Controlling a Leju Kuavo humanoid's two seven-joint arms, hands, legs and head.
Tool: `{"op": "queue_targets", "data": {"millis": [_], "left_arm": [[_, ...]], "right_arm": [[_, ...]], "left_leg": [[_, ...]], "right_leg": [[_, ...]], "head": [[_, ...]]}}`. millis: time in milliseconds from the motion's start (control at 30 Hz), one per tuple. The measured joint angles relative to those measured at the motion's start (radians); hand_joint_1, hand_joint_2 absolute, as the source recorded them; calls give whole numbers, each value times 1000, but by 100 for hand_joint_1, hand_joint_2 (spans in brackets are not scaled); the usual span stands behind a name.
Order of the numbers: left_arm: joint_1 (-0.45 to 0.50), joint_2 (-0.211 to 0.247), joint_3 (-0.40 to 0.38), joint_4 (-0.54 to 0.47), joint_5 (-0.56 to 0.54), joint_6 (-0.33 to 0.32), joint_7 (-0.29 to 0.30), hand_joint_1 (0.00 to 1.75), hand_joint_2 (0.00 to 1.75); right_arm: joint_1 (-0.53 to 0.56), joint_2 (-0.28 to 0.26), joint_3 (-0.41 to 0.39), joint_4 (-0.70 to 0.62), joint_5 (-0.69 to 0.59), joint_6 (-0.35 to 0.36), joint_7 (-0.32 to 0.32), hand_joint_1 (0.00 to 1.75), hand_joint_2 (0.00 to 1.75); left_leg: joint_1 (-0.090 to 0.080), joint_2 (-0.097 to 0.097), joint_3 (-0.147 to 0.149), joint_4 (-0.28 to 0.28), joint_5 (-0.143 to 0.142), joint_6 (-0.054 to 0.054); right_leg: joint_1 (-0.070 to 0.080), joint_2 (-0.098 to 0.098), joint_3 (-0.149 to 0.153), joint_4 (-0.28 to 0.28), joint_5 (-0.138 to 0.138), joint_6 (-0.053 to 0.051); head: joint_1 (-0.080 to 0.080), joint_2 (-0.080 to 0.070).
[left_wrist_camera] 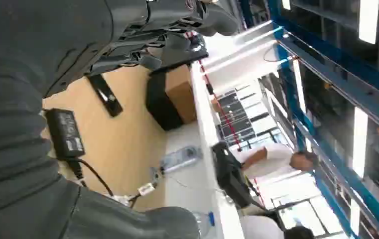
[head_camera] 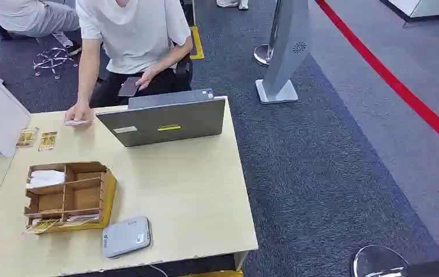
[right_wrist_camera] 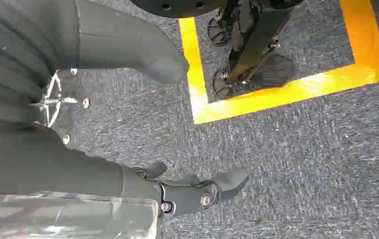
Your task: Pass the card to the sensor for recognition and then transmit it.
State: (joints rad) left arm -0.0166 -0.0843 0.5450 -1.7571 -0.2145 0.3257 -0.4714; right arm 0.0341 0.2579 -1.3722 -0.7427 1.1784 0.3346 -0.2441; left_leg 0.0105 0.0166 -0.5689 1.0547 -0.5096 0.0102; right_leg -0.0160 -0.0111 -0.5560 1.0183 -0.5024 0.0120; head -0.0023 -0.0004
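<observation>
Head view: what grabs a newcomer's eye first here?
Probably the person in a white shirt seated at the far side of the table, behind a grey laptop, one hand resting on a card near the table's far left edge. Next, the wooden compartment box on the near left with the grey sensor just beside it by the near edge. To the right, a red line runs diagonally across the carpet.
</observation>
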Motion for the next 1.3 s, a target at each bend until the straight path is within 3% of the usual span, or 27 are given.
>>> {"op": "queue_targets", "data": {"millis": [200, 333, 1033, 1067, 1300], "left_arm": [[-77, 55, -130, -6, -118, -79, 82, 0, 175], [-97, 67, -157, -8, -131, -101, 98, 0, 175], [-342, 238, -562, 50, -398, -491, 422, 0, 175], [-352, 246, -579, 53, -409, -508, 437, 175, 175], [-431, 308, -719, 84, -497, -640, 547, 175, 175]], "right_arm": [[-7, -1, -21, 13, 33, -4, -2, 0, 175], [-7, -2, -25, 18, 36, -6, 0, 0, 175], [-30, -72, -79, 142, 134, -22, 29, 0, 175], [-32, -77, -81, 148, 142, -24, 32, 0, 175], [-38, -111, -100, 202, 183, -31, 42, 0, 175]], "left_leg": [[0, 1, -1, 0, 1, -1], [1, 5, -1, 0, 1, -1], [0, 5, -1, 1, 1, -2], [0, 5, -1, 1, 1, -2], [0, 5, -1, 1, 2, -2]], "right_leg": [[0, 1, 2, 1, 1, -1], [1, 5, -1, 0, 2, -2], [1, 5, -1, 1, 3, -2], [1, 5, -1, 1, 3, -2], [1, 5, -2, 1, 3, -2]], "head": [[0, 0], [-1, 0], [-1, 0], [-1, 0], [-1, 0]]}}
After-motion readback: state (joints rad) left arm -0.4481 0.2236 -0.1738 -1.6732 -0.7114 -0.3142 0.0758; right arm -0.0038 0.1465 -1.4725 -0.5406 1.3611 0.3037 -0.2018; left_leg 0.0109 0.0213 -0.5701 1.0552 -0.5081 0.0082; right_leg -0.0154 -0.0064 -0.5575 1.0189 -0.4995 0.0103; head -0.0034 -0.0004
